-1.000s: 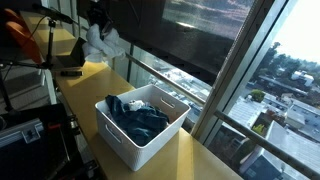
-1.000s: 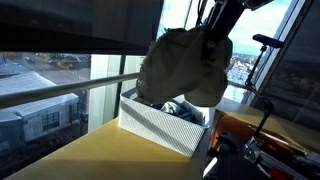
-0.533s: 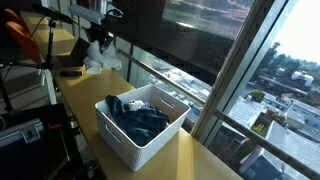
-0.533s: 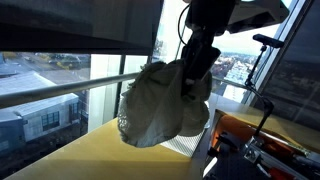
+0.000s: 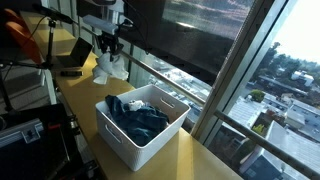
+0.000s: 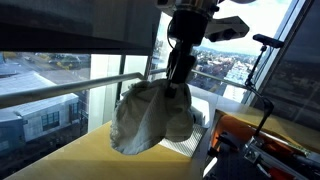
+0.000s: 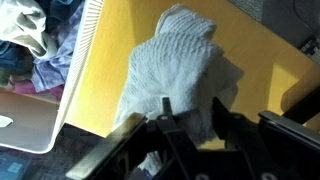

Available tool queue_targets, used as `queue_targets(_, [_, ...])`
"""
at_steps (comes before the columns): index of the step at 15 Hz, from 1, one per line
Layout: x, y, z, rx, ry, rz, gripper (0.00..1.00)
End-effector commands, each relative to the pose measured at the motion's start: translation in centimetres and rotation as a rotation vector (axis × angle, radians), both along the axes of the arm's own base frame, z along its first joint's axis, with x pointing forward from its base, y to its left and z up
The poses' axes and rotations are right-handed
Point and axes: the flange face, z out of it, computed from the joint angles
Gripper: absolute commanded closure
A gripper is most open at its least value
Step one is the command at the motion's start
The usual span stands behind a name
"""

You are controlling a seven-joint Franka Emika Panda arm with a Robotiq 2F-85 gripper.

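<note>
My gripper (image 5: 108, 48) is opening on a bunched white knitted cloth (image 5: 110, 69), which hangs from it over the yellow tabletop (image 5: 85, 95). In an exterior view the cloth (image 6: 150, 118) droops low below the gripper (image 6: 177, 82). In the wrist view the cloth (image 7: 180, 65) fills the space between my fingers (image 7: 190, 103) and spreads over the table. A white slatted basket (image 5: 150, 142) of dark blue and mixed clothes (image 5: 135, 118) stands beside it; its wall also shows in the wrist view (image 7: 82, 70).
The table runs along a large window with a railing (image 5: 170, 75). A dark flat object (image 5: 70, 66) and an orange item (image 5: 20, 35) lie at its far end. A black case (image 6: 250, 130) sits by the table edge.
My gripper has lowered the cloth toward the tabletop beside the basket.
</note>
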Motion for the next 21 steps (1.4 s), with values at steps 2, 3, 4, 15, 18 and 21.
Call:
queue_targets(2, [-1.0, -3.2, 4.1, 0.038, -0.011, 0.004, 0.19])
queue_targets(3, [-1.3, -4.3, 5.1, 0.047, -0.017, -0.002, 0.12])
queue_targets(4, [-1.5, -6.1, 6.5, 0.056, -0.027, -0.018, 0.05])
queue_targets(15, [4.1, -27.7, 2.0, 0.012, -0.106, -0.200, 0.00])
queue_targets(18, [6.9, -28.1, -3.4, 0.007, -0.091, -0.211, 0.00])
queue_targets(21, [9.7, -28.4, -8.9, -0.005, -0.066, -0.219, 0.00])
